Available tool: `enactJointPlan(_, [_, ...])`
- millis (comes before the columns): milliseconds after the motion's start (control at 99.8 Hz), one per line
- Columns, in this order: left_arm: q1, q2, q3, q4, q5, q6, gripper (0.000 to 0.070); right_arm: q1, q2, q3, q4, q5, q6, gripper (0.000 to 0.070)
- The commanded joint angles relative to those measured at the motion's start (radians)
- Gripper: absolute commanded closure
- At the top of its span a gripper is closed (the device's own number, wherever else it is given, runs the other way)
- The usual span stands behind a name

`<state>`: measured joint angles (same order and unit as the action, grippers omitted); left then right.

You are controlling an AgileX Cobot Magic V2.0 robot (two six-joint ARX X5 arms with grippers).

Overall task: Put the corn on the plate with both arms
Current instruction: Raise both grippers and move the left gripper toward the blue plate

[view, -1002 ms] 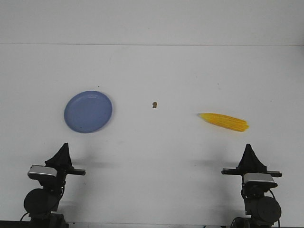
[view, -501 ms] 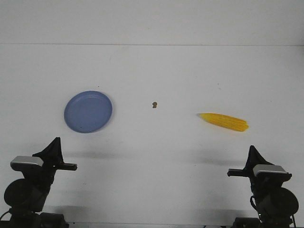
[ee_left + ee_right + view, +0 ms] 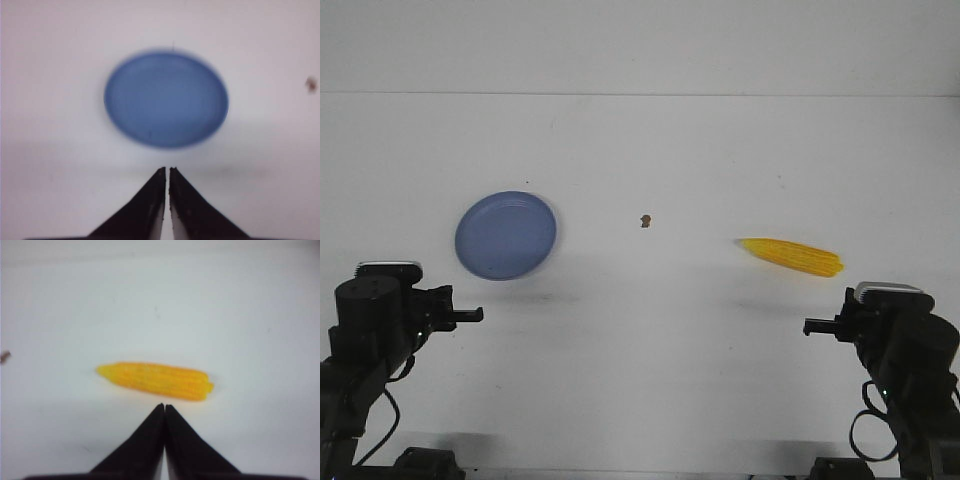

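Note:
The yellow corn [image 3: 792, 257] lies on the white table at the right, its pointed end toward the middle. It also shows in the right wrist view [image 3: 156, 380], just beyond my right gripper [image 3: 164, 406], which is shut and empty. The blue plate [image 3: 506, 235] sits at the left, empty. In the left wrist view the plate [image 3: 166, 98] lies ahead of my left gripper [image 3: 167, 169], which is shut and empty. In the front view the left gripper [image 3: 470, 314] is near the plate's front and the right gripper [image 3: 816, 326] is in front of the corn.
A tiny brown speck [image 3: 645, 220] lies on the table between plate and corn; it also shows in the left wrist view [image 3: 311, 84] and at the edge of the right wrist view [image 3: 5, 356]. The table's far edge [image 3: 640, 94] meets a white wall.
Both arms have risen and tilted forward from their low resting pose. The left gripper now points toward the plate and the right toward the corn. Corn and plate have not moved.

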<state>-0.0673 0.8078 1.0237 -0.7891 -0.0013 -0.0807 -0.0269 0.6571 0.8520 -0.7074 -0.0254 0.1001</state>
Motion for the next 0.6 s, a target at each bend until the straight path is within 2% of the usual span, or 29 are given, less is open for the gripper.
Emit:
enactJointPlan(0, [0.001,0.025,0.024,-0.021,-0.002,-0.011,0.0687,0.0,0.029,0.013,-0.005,-0.002,-0.018,0.07])
enactJointPlan(451, [0.001,0.01,0.024,-0.013,-0.002,-0.01,0.0681,0.001,0.046,0.013,-0.009,-0.002,-0.018,0.0692])
enactJointPlan(491, [0.001,0.006,0.024,-0.011,-0.002,-0.011,0.0672,0.001,0.043,0.013,-0.01,-0.002,-0.018,0.0652])
enactJointPlan(521, [0.001,0.003,0.024,-0.008,-0.002,-0.011,0.0644,0.001,0.043,0.013,-0.01,-0.002,-0.018,0.0593])
enactJointPlan(561, [0.001,0.0,0.024,-0.003,-0.002,-0.014,0.0565,0.001,0.043,0.013,-0.01,-0.002,-0.018,0.0482])
enactJointPlan(591, [0.001,0.0,0.024,0.0,-0.002,-0.019,0.0469,0.001,0.041,0.013,-0.011,-0.002,-0.018,0.0383])
